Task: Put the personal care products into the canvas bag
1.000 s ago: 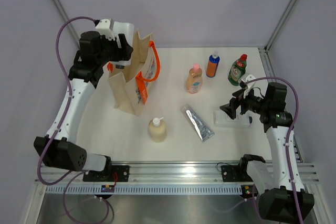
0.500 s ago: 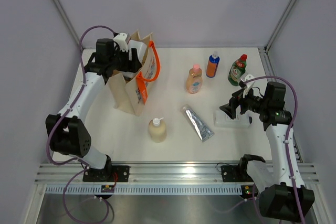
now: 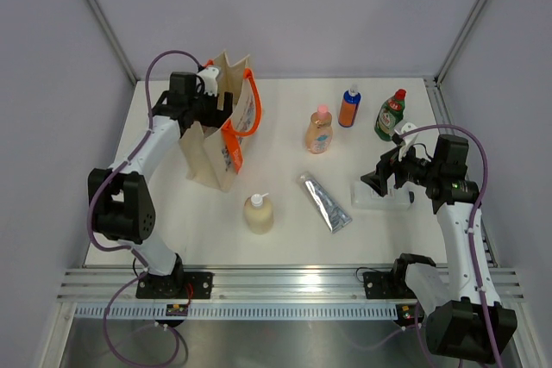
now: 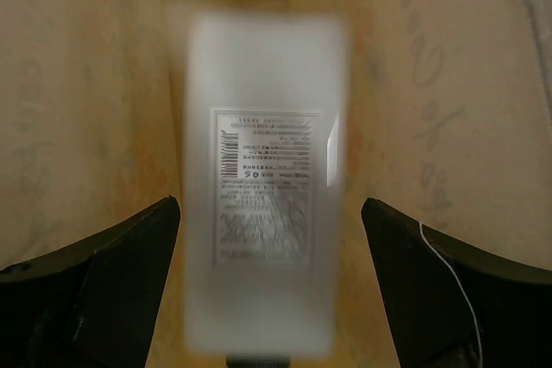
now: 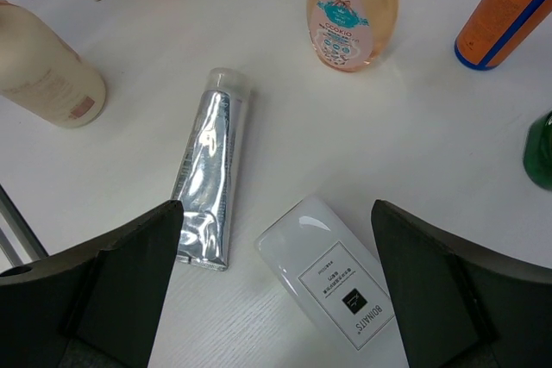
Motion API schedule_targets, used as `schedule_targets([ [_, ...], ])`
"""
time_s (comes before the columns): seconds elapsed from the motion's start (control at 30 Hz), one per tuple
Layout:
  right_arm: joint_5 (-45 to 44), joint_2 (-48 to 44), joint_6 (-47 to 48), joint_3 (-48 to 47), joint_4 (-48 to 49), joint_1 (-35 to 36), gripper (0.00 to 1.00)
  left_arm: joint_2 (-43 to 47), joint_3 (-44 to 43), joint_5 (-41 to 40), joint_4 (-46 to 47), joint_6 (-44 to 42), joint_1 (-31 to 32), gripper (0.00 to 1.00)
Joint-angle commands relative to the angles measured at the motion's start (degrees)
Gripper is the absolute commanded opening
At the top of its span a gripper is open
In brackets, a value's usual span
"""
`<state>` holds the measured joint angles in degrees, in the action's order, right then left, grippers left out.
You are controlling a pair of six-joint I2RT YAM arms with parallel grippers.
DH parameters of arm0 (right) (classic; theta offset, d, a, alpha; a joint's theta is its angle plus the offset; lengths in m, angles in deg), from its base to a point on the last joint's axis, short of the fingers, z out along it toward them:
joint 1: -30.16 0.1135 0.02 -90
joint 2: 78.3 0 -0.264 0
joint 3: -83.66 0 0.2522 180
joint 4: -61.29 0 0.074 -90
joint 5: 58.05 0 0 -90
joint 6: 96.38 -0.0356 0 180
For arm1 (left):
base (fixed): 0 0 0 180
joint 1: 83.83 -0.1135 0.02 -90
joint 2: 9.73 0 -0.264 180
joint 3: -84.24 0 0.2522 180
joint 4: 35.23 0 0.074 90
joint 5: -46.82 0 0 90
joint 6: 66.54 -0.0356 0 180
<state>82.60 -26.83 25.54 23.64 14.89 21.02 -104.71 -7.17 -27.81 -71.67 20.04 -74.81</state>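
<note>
The canvas bag (image 3: 216,148) stands at the back left. My left gripper (image 3: 205,96) is at its mouth, jaws wide open. In the left wrist view (image 4: 269,204) a blurred flat white bottle (image 4: 267,170) hangs loose between the fingers, inside the bag (image 4: 86,84). My right gripper (image 3: 377,180) is open above another flat white bottle (image 3: 379,197) (image 5: 336,282) lying on the table. The silver tube (image 3: 325,202), cream pump bottle (image 3: 258,213), peach bottle (image 3: 318,131), orange bottle (image 3: 348,108) and green bottle (image 3: 391,115) are on the table.
The metal frame rail (image 3: 293,277) runs along the near edge. An upright post (image 3: 435,84) stands at the back right, close to the green bottle. The bag's orange handles (image 3: 250,101) stick up beside my left gripper.
My left arm has moved down from above the bag into its mouth, carrying the white bottle. My right arm has barely moved.
</note>
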Motion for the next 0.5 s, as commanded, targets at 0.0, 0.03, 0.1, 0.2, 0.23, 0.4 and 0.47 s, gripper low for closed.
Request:
schedule_targets([
  [0.0, 0.59, -0.48, 1.21, -0.5, 0.21, -0.26, 0.99, 0.76, -3.13, -0.7, 5.8, -1.59, 0.04, 0.93],
  [0.03, 0.59, -0.49, 1.39, -0.5, 0.12, -0.34, 0.99, 0.59, -3.12, -0.52, 5.8, -1.68, 0.04, 0.94],
  [0.1, 0.5, -0.66, 1.56, -0.41, -0.05, -0.35, 0.99, 0.67, -3.04, -0.26, 5.8, -1.85, 0.12, 0.94],
  [0.2, 0.76, -0.57, 2.18, -0.32, -0.58, -0.26, 1.0, 1.02, -3.3, 0.0, 5.89, -1.68, 0.04, 0.94],
  [0.23, 0.94, -0.66, 2.35, -0.32, -0.67, -0.34, 1.0, 1.55, -3.65, 0.09, 5.8, -1.5, 0.04, 0.94],
  [0.4, 4.45, -0.23, 2.71, -0.49, -0.84, -0.17, 0.99, 6.28, -6.02, 0.88, 5.62, -0.54, 0.04, 0.94],
  [0.47, 3.67, 1.35, 0.96, -1.98, -0.41, 1.75, 1.0, 10.57, -7.77, -0.07, 5.45, 0.69, 0.04, 0.96],
])
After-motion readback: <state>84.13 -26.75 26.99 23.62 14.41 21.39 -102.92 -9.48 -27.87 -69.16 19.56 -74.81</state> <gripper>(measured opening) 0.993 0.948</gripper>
